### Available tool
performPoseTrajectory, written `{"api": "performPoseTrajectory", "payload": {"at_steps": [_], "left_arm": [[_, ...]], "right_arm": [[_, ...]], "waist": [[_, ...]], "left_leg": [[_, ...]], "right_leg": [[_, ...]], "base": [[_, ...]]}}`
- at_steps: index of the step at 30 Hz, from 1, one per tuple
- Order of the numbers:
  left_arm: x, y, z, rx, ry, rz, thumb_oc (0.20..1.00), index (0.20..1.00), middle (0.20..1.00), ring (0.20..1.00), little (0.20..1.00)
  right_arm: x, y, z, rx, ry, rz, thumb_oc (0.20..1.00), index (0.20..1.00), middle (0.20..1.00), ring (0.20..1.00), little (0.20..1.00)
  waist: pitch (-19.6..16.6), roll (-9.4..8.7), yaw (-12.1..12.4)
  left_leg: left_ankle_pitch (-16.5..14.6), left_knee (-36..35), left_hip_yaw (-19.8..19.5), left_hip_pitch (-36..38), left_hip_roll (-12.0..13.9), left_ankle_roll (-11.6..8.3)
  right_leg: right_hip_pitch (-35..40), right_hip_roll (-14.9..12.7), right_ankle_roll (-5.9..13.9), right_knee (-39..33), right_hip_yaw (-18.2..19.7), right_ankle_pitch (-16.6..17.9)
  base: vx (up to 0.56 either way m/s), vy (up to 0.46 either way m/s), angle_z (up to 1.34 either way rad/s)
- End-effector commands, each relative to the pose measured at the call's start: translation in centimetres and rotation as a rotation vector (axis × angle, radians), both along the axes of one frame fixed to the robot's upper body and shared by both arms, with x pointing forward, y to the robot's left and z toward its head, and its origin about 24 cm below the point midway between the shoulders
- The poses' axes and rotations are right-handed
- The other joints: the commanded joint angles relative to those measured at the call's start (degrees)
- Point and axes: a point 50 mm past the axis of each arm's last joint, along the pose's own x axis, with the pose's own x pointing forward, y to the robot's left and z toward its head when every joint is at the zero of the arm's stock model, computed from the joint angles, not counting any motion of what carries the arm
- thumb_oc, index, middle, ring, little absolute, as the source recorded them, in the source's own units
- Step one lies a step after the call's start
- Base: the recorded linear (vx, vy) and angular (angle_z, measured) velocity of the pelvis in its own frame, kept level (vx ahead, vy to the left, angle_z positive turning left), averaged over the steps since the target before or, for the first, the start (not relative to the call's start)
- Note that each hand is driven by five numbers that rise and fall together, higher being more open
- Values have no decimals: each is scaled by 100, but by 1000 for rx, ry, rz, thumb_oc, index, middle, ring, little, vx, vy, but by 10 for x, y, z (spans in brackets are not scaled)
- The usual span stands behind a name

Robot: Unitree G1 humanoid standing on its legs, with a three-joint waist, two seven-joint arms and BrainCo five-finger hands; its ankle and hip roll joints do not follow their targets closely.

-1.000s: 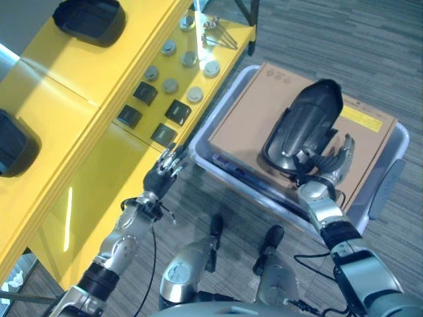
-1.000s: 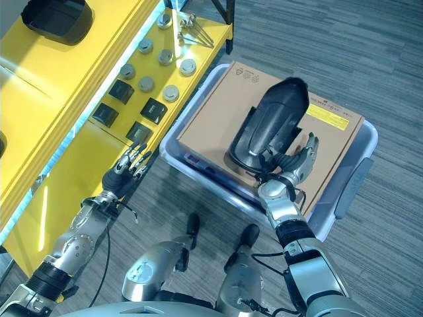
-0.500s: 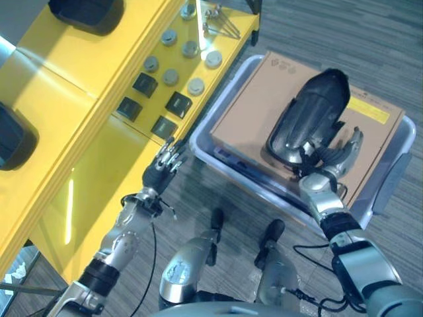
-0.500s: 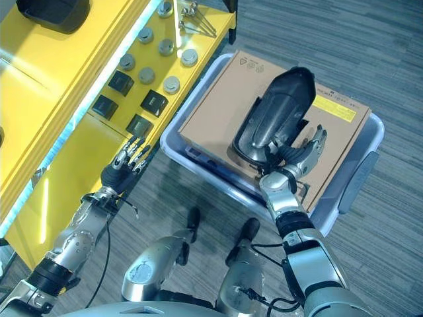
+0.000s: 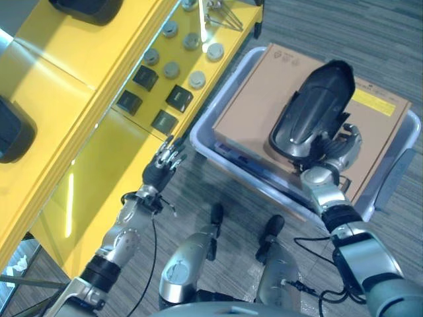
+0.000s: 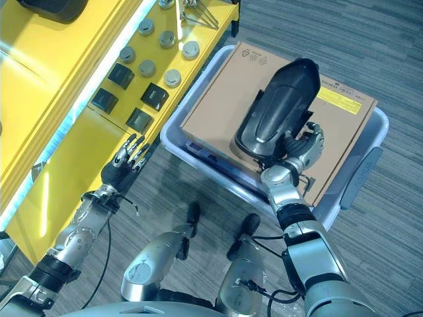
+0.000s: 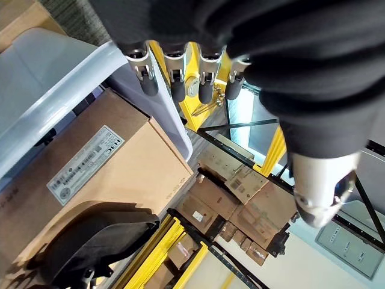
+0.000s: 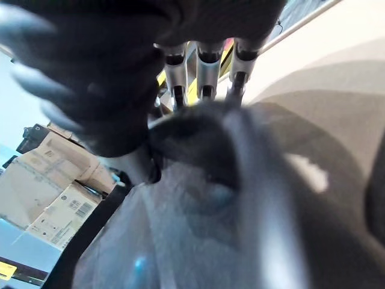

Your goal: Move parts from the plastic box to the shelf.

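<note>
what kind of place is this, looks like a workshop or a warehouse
Probably a warehouse or parts store. A yellow shelf holds small round and square parts, a grey plastic box sits on the floor, and stacked cardboard cartons fill racking in the left wrist view.

Black moulded part [image 6: 276,111], long and shell-shaped with a glossy hollow face, is lying on a brown cardboard carton [image 6: 218,105] that is sitting in the pale grey plastic box [image 6: 173,150]. Yellow shelf [image 6: 79,152] is standing just beside the box, already carrying small black blocks [image 6: 153,96] and grey discs [image 6: 172,78].
</note>
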Motion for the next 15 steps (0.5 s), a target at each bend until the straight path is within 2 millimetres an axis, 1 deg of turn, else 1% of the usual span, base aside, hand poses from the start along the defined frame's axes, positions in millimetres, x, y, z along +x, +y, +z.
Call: {"api": "performPoseTrajectory", "payload": {"at_steps": [1, 11, 13, 15], "left_arm": [[1, 0, 24, -31, -133, -12, 1000, 1000, 1000, 1000, 1000], [2, 0, 29, -14, -161, -19, 1000, 1000, 1000, 1000, 1000], [1, 1, 29, -17, -164, -20, 1000, 1000, 1000, 1000, 1000], [-2, 4, 32, -3, -182, -19, 1000, 1000, 1000, 1000, 1000]], "right_arm": [[8, 14, -2, 44, 12, 67, 200, 200, 200, 200, 200], [9, 17, 3, 52, -30, 76, 200, 200, 200, 200, 200], [9, 20, 7, 55, -71, 103, 200, 200, 200, 200, 200], [7, 25, 19, 46, -151, 155, 200, 200, 200, 200, 200]], "waist": [[136, -169, 190], [151, -208, 213], [123, -226, 205], [85, -268, 187]], "left_leg": [[-461, 762, 120, -577, 26, -91], [-462, 764, 108, -615, 36, -79], [-460, 725, 119, -565, 47, -75], [-470, 671, 137, -470, 67, -70]], "right_leg": [[281, -351, 481, -385, 318, 95], [256, -326, 482, -388, 312, 99], [299, -307, 478, -422, 311, 106], [385, -288, 483, -473, 297, 111]], "base": [[0, 0, 0], [0, 0, 0], [1, -23, 0], [12, -48, -1]]}}
